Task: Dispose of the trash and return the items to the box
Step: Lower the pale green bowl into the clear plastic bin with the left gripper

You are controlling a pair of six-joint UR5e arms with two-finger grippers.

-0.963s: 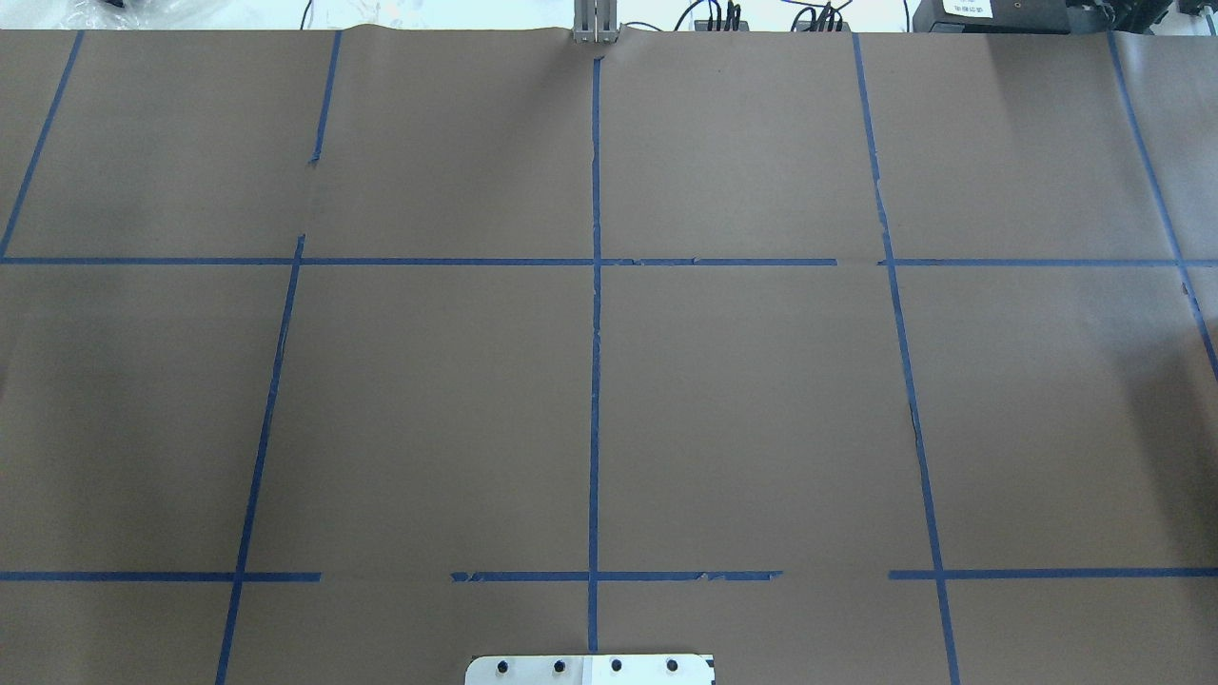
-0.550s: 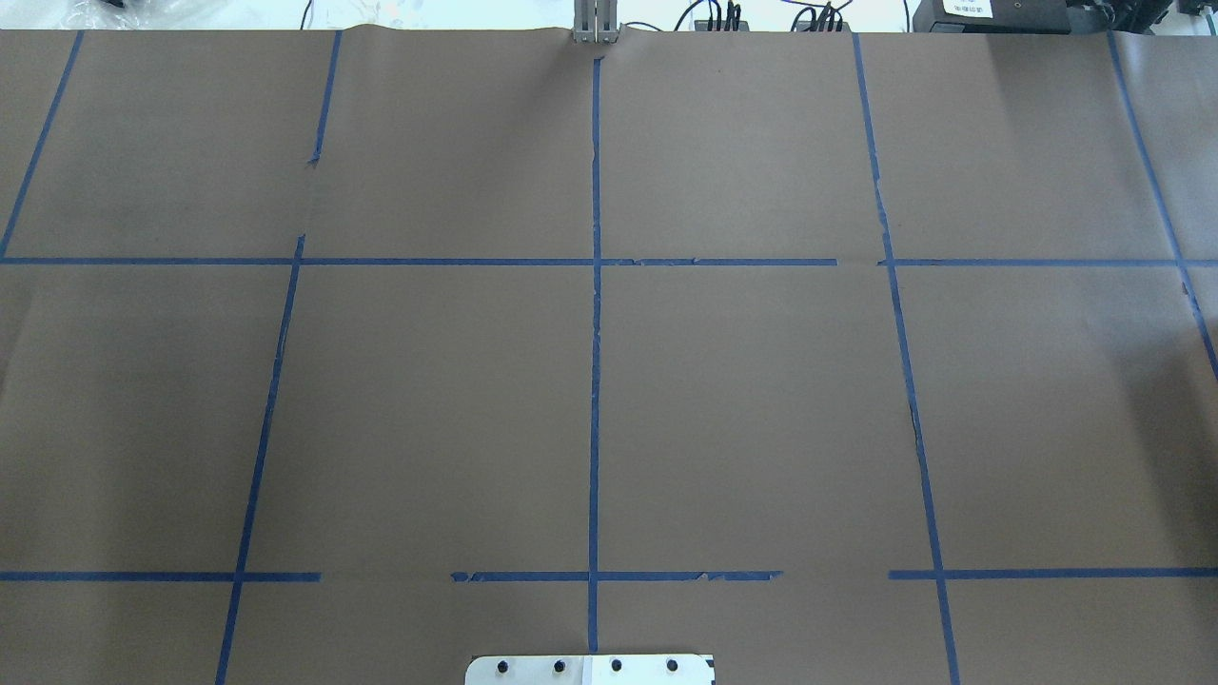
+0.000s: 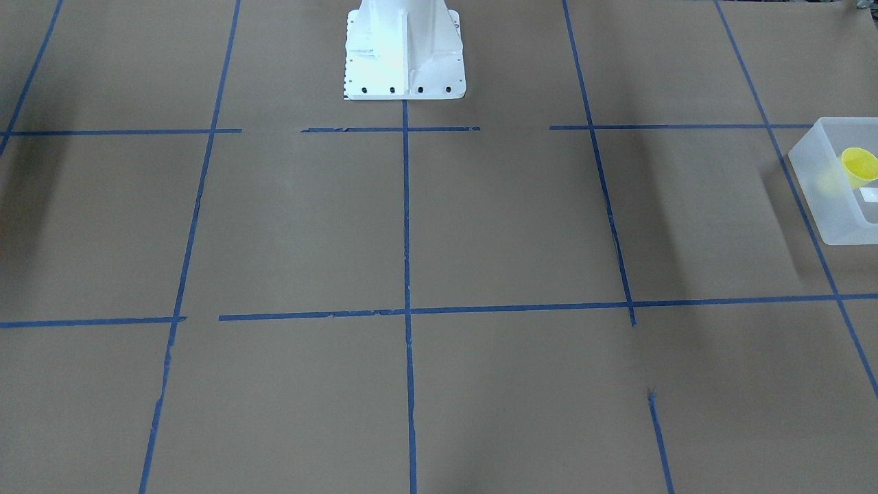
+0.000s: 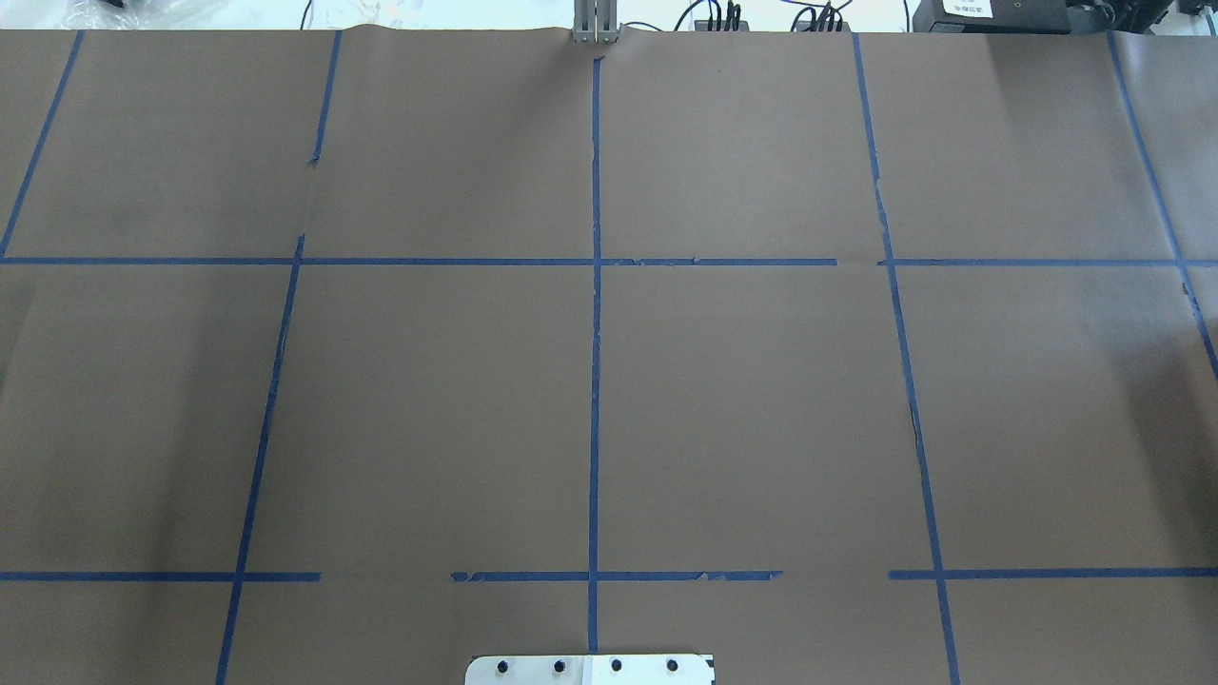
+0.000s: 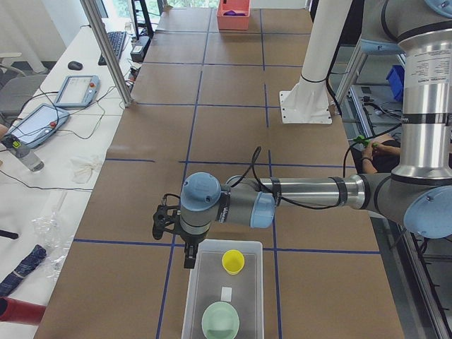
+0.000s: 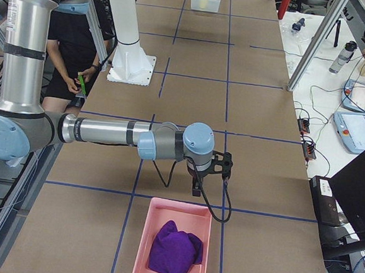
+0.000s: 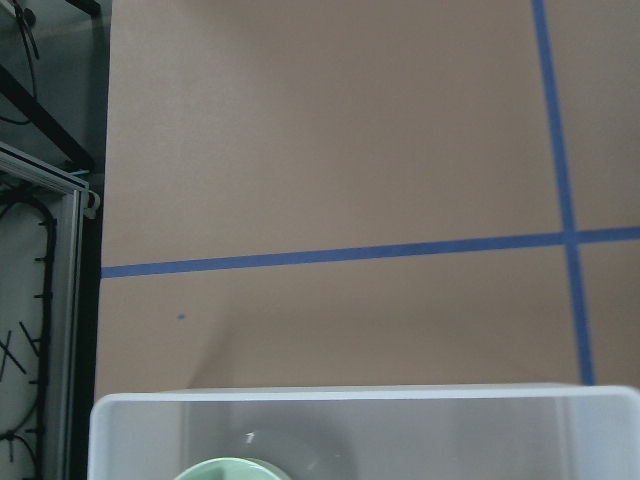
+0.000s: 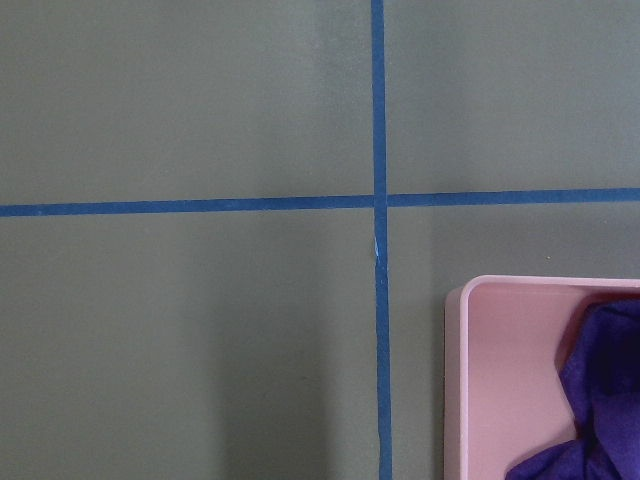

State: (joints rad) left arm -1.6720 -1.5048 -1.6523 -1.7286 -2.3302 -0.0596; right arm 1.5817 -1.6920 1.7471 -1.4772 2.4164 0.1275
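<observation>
The box, a translucent frosted-white bin (image 5: 192, 311), stands at the table's left end. It also shows in the front view (image 3: 833, 206) and the left wrist view (image 7: 360, 397). The small yellow cup (image 5: 233, 261) stands inside it, and shows in the front view too (image 3: 859, 165). My left gripper (image 5: 189, 258) hangs just above the bin's far rim; I cannot tell whether it is open or shut. My right gripper (image 6: 195, 188) hangs just beyond a pink bin (image 6: 137, 247); I cannot tell its state either. Neither wrist view shows fingers.
A mint-green bowl (image 5: 220, 321) and a small white piece (image 5: 227, 292) lie in the box. The pink bin holds a purple cloth (image 6: 173, 249), also in the right wrist view (image 8: 600, 400). The white robot base (image 3: 403, 51) stands at mid-table. A person sits behind the robot.
</observation>
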